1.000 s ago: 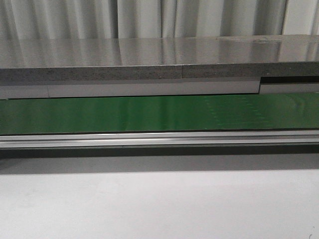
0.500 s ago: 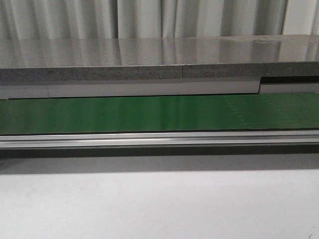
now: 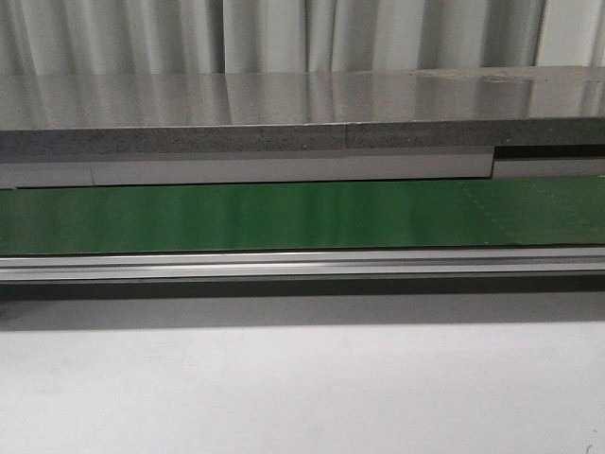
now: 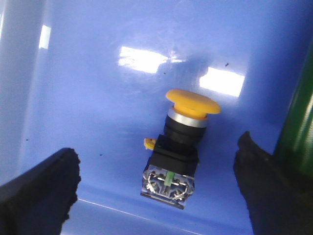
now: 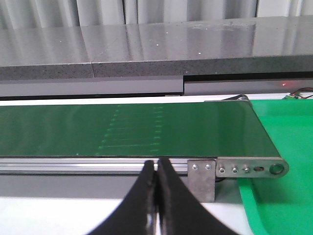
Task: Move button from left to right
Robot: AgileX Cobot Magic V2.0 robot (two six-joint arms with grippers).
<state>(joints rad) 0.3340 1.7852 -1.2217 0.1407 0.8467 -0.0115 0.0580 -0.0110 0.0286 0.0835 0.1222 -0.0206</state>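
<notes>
In the left wrist view the button (image 4: 178, 147) lies on its side on the floor of a blue bin (image 4: 98, 98), yellow mushroom cap away from the fingers, black body and clear terminal face toward them. My left gripper (image 4: 156, 181) is open above it, one black finger on each side of the button and apart from it. In the right wrist view my right gripper (image 5: 157, 169) is shut and empty, in front of the green conveyor belt (image 5: 122, 129). Neither gripper nor the button shows in the front view.
The green conveyor belt (image 3: 302, 216) with its aluminium rail (image 3: 302, 265) runs across the front view, a grey shelf (image 3: 302, 113) behind it and white table (image 3: 302, 388) in front. A green tray (image 5: 283, 196) sits past the belt's end roller (image 5: 276, 169).
A faint pattern on the belt has moved right across the front view. Nothing else has changed there.
</notes>
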